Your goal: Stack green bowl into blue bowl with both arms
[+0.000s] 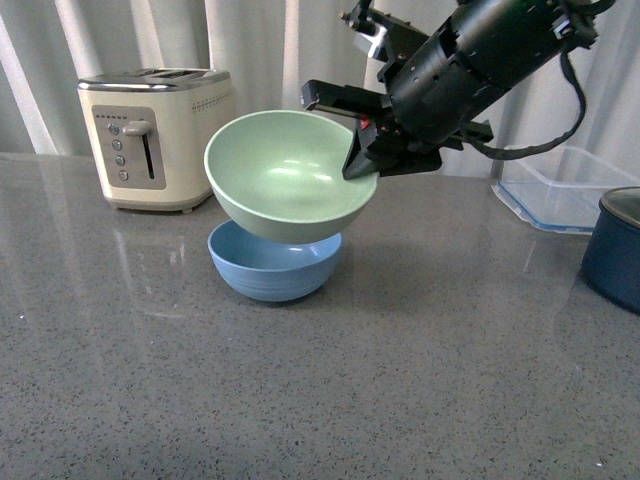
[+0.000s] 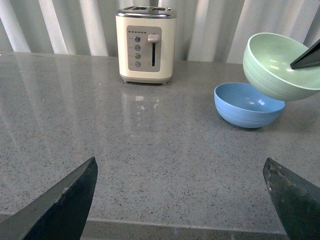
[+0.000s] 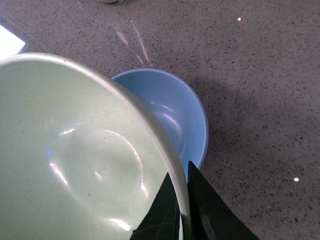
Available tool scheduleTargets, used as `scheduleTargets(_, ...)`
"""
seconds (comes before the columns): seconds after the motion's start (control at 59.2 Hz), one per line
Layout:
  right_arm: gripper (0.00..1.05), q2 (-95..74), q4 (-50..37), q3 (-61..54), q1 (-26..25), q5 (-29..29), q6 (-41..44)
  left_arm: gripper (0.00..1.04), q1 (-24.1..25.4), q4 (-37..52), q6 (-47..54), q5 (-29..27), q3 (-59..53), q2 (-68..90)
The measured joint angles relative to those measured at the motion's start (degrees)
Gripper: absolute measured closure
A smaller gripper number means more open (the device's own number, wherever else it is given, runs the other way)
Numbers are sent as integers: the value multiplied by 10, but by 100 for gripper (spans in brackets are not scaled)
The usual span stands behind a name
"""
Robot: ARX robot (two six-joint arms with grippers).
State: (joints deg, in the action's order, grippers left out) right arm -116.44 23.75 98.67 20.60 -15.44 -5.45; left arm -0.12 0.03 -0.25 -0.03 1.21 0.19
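The grey counter (image 1: 450,380) spreads before me; my right gripper (image 1: 362,160) pinches the green bowl (image 1: 290,175) by its right rim, one finger inside, one outside, tilted over the blue bowl (image 1: 272,265); my left gripper (image 2: 179,162) gapes wide, well apart from both.

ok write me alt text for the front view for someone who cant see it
The right gripper pinches the rim of a tilted green bowl, holding it over a blue bowl that stands on a grey speckled table. A cream toaster stands behind on the left; a clear container and a dark navy pot sit at the right edge.
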Motion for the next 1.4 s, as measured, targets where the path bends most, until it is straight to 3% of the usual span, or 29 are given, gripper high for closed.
scheduleTargets(0.439, 104, -104, 36, 132, -5, -13, 7, 7, 0, 0, 0, 0, 0, 0)
scheduleTargets(0.962, 103, -130, 28, 127, -16, -30, 17, 7, 0, 0, 0, 0, 0, 0)
scheduleTargets(1.402, 38, -86, -4, 45, -31, -29, 7, 7, 0, 0, 0, 0, 0, 0)
